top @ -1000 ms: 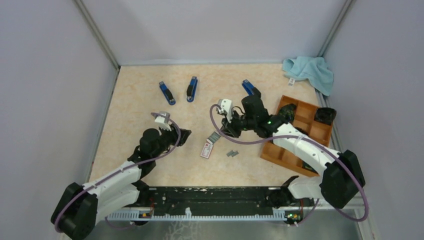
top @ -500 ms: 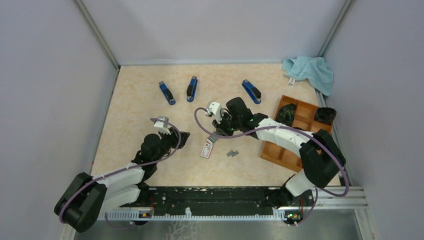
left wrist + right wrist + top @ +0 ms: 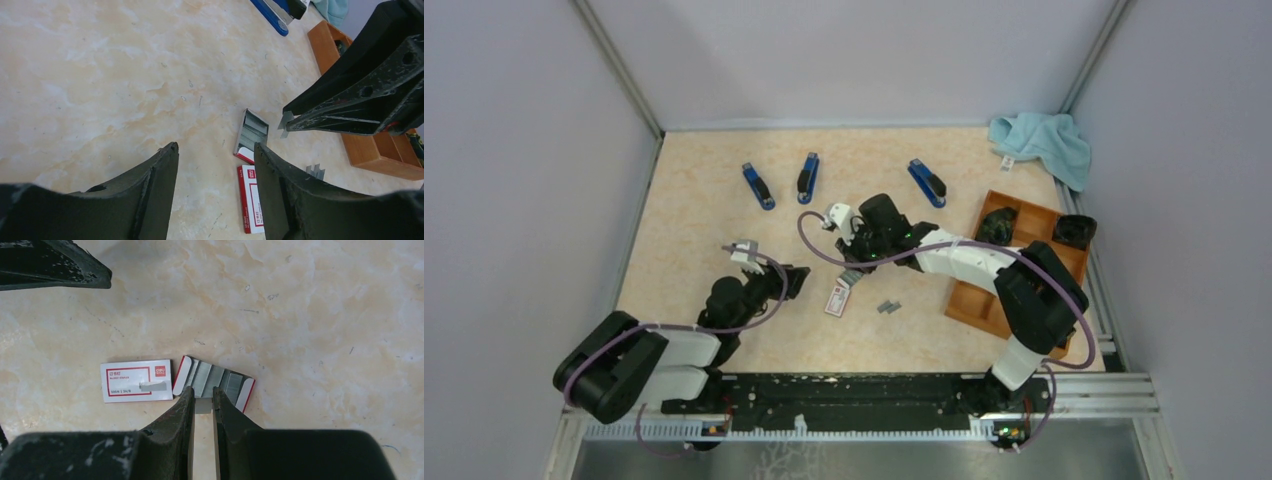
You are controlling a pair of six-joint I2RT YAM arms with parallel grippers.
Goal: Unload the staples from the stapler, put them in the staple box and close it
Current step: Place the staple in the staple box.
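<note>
Your left gripper (image 3: 215, 146) hangs released left of centre, holding nothing. Right of it lie a labelled box (image 3: 835, 299) and an open staple tray (image 3: 214, 382). Your right gripper (image 3: 202, 392) sits over the tray, clenched on a silvery staple strip (image 3: 287, 121). Loose staples (image 3: 887, 306) lie on the tabletop (image 3: 704, 200), further right.

Lab robot test cell.
Plain grey walls (image 3: 509, 160) and aluminium corner posts (image 3: 619, 65) box me in; my bases sit on a black rail (image 3: 854, 387), frame bottom.
</note>
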